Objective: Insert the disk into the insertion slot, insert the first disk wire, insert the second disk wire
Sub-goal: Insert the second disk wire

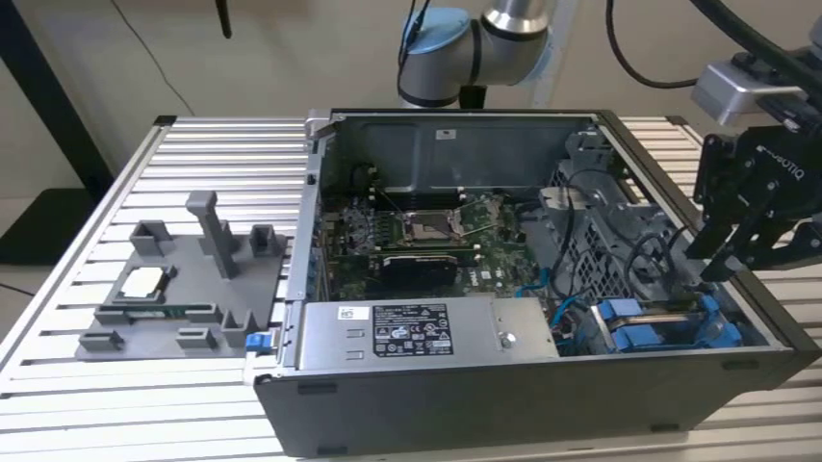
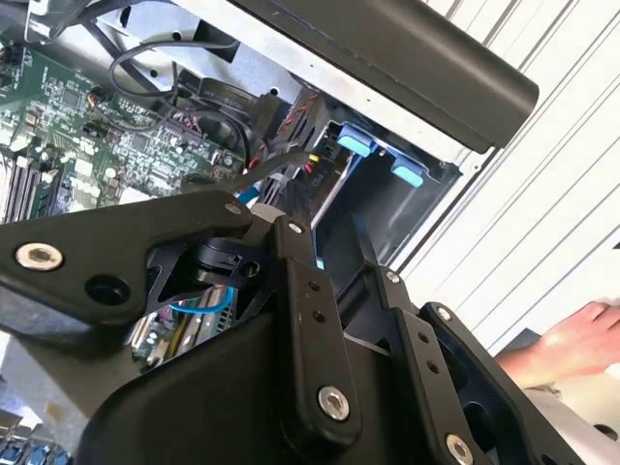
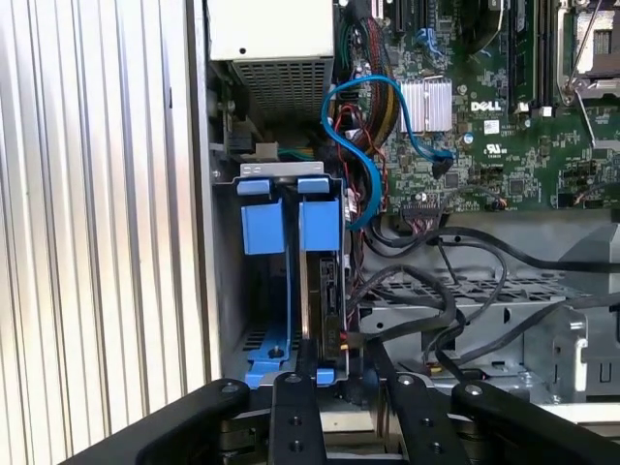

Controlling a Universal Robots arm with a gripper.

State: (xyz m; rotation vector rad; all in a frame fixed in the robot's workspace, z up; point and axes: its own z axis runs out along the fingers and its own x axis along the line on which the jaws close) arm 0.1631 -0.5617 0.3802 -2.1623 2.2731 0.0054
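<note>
The insertion slot (image 3: 263,229) is a grey bay with bright blue tabs in the case corner, also seen in the exterior view (image 1: 632,332). The disk (image 3: 325,291) stands edge-on inside it, next to one blue tab. A black connector (image 3: 346,339) on dark wires (image 3: 417,287) sits at the disk's end. My gripper (image 3: 341,356) hovers just above that end, fingers apart with nothing clearly between them. In the exterior view the gripper (image 1: 732,269) hangs over the case's right wall, and in the second wrist view the gripper (image 2: 329,244) is above the bay.
A grey power supply box (image 1: 424,329) lies beside the bay, the motherboard (image 1: 424,231) behind it. A blue cable (image 3: 360,145) loops near the bay. A grey fixture tray (image 1: 180,289) sits at the exterior view's left. A person's hand (image 2: 573,344) rests outside the case.
</note>
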